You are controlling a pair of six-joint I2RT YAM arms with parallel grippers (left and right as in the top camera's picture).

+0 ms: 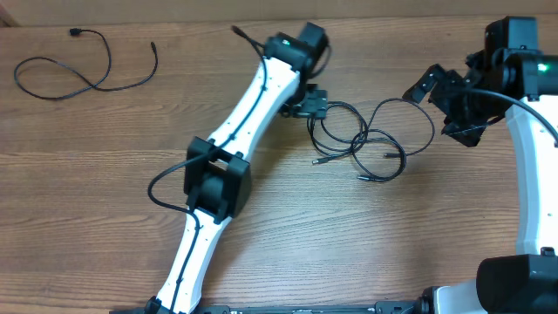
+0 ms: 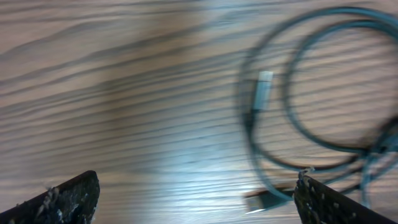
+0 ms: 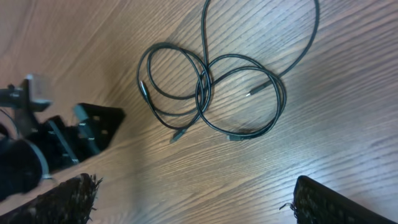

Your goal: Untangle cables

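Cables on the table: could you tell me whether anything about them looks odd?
The tangled cables lie in crossed loops near the middle; one separate cable lies alone off at upper left. Nothing looks damaged.

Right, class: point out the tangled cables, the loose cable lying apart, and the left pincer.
tangled cables [image 3: 203, 79], right wrist view, on the spot where the loops cross.
loose cable [image 1: 92, 87], overhead view, where the cord crosses itself.
left pincer [image 2: 196, 186], left wrist view, midway between its open fingertips.

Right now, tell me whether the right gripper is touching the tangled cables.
Apart. The right wrist view shows bare table between the right gripper and the tangled cables lying well ahead of it.
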